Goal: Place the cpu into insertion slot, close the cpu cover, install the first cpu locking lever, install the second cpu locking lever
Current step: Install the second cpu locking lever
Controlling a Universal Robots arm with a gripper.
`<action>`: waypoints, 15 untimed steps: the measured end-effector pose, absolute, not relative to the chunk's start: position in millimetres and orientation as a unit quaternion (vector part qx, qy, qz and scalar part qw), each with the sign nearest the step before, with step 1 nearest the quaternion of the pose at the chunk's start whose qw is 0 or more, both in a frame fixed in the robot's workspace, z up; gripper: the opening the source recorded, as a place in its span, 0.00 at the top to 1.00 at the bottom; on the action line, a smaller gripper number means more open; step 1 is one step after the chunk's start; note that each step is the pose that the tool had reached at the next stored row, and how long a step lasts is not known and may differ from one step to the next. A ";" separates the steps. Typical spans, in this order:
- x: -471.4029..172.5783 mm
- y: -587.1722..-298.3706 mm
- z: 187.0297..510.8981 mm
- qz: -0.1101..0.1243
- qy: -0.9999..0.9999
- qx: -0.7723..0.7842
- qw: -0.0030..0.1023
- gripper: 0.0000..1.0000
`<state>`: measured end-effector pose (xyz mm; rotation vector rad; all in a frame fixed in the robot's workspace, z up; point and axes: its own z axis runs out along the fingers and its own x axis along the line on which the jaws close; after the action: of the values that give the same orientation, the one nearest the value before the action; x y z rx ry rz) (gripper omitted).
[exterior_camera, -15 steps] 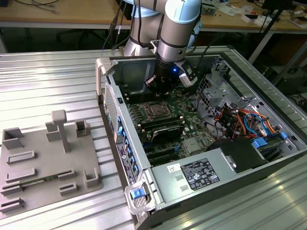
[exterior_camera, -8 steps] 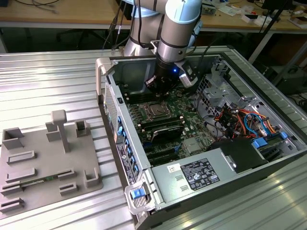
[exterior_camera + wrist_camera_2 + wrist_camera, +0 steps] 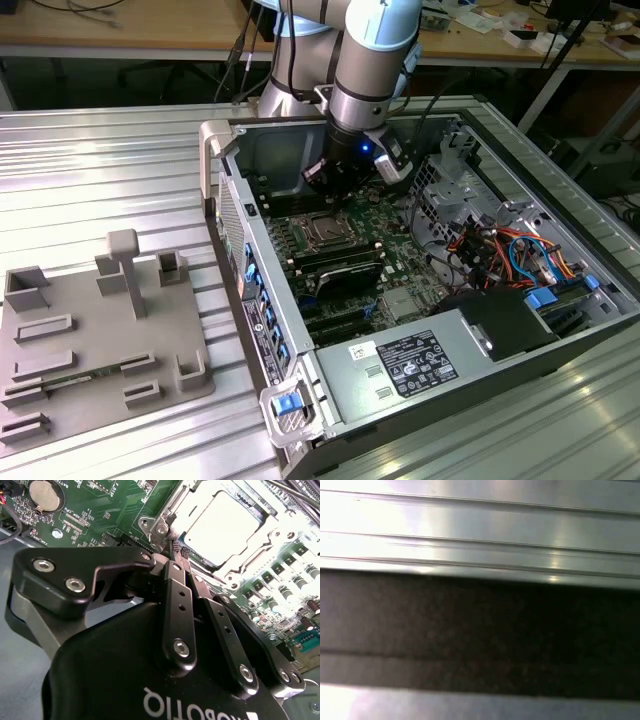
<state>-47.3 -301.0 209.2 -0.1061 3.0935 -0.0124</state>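
The cpu (image 3: 225,522), its silver top glaring bright, lies in the insertion slot (image 3: 325,232) on the green motherboard inside the open computer case. The cpu cover (image 3: 256,555), a silver frame, lies flat around the chip. My gripper (image 3: 176,550) is shut, its black fingers (image 3: 175,595) pressed together with nothing visible between them. The tips sit right at one corner of the socket's metal rim (image 3: 152,527). In the exterior view the gripper (image 3: 332,198) hangs just above the far side of the socket. I cannot make out the locking levers clearly.
Black memory slots and a black card (image 3: 345,268) lie beside the socket. The power supply (image 3: 420,365) and bundled cables (image 3: 510,250) crowd the exterior view's right. A grey fixture plate (image 3: 90,330) rests on the ribbed table (image 3: 480,525) outside the case wall (image 3: 240,250).
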 end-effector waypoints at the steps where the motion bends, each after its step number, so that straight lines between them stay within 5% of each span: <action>1: -47.3 -302.3 209.2 -0.004 0.999 -0.034 0.023 0.89; 15: -43.5 -302.5 209.2 -0.004 0.999 -0.034 0.023 0.89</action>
<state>-43.5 -302.5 209.2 -0.1062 3.0936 -0.0128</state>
